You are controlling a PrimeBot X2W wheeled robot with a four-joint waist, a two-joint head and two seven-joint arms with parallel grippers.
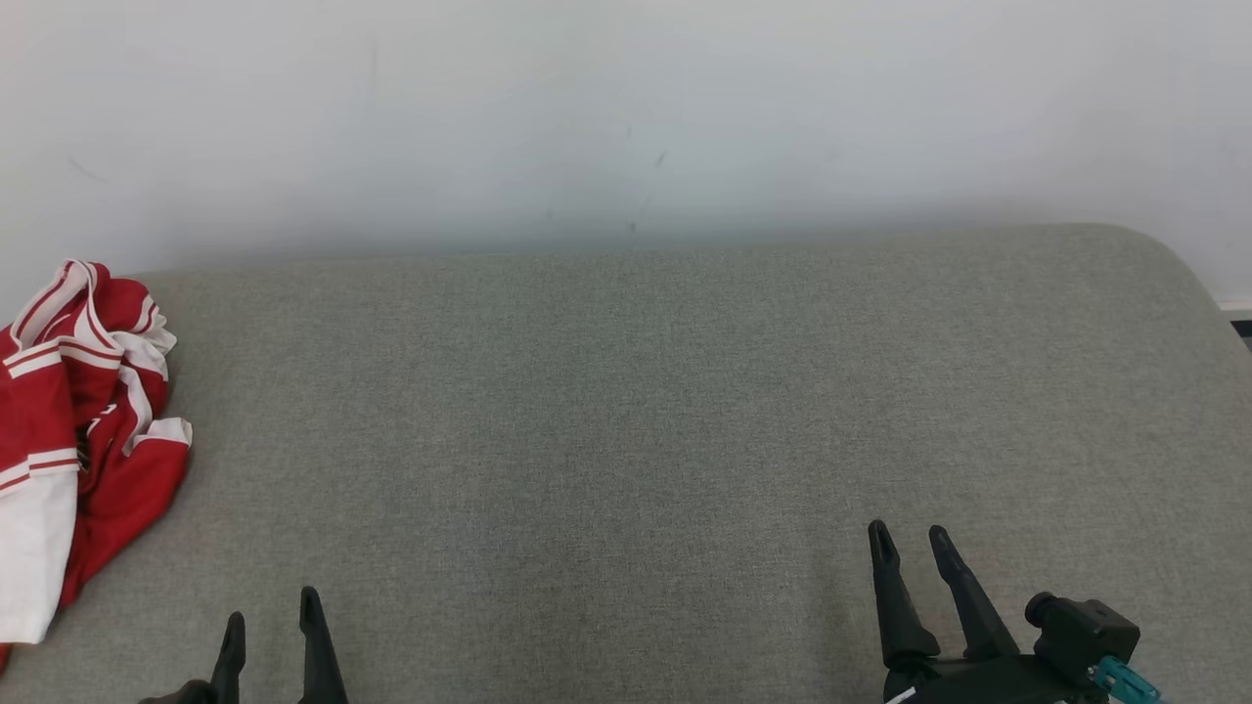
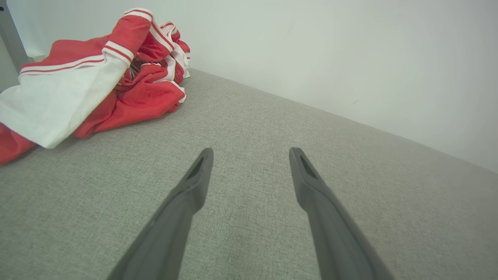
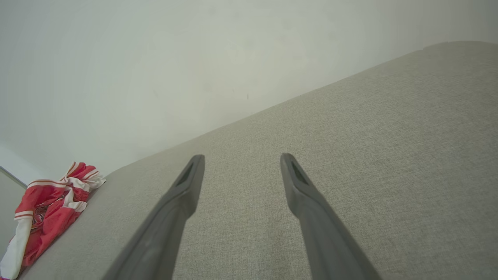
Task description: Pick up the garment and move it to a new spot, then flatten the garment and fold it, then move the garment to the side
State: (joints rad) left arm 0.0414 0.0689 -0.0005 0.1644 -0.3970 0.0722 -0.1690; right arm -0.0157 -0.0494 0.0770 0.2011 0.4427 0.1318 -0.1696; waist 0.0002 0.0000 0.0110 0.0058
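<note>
Left fingers [image 1: 313,645] and right fingers [image 1: 890,587] gape above cushion [image 1: 626,411]; garment [image 1: 98,430] crowds left edge.

Light: bright, even and diffuse in all three views, with no glare and no hard highlights. The off-white painted wall [image 1: 626,108] reads faintly grey-green and darkens in a soft band along its foot. The grey woven fabric surface [image 1: 626,411] is evenly lit.

Shadows: faint only. A thin soft one runs under the crumpled red-and-white garment [image 1: 88,430], at 9 o'clock in the head view.

Sharpness: the head view is crisp, and the weave resolves down to 6 o'clock.

Wrist views: wide-angle bending tilts and curves the surface's far edge, and the corners are slightly dim. The left gripper [image 2: 251,151] and right gripper [image 3: 242,157] go soft towards 6 o'clock.
</note>
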